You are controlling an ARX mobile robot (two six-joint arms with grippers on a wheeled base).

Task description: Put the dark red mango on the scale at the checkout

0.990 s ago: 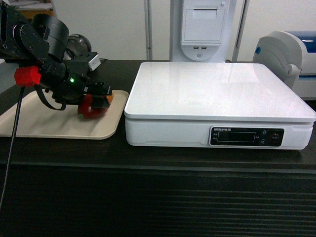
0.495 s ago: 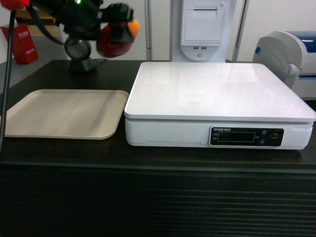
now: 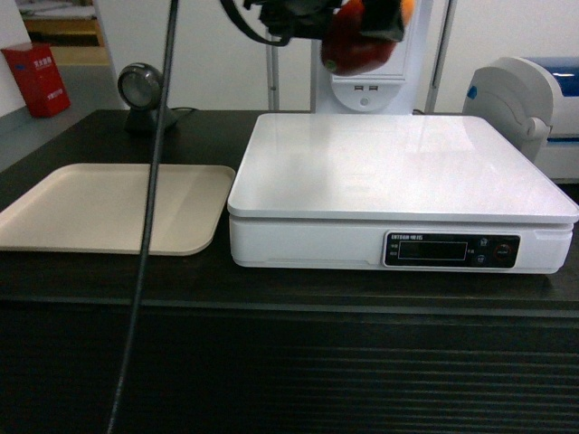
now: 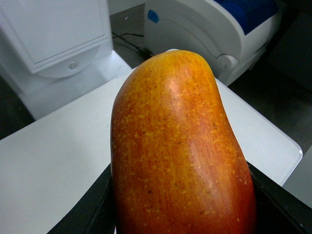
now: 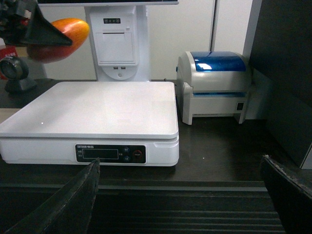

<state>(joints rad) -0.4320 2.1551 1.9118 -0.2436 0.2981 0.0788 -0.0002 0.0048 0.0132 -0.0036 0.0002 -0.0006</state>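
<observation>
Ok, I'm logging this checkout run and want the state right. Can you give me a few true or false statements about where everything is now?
1. The dark red mango is held in the air by the left gripper. True.
2. The mango rests on the scale. False: it hangs above the scale's rear part, not touching.
3. The beige tray has a fruit on it. False: nothing lies on it.
4. The right gripper has its jaws apart, holding nothing. True.
</observation>
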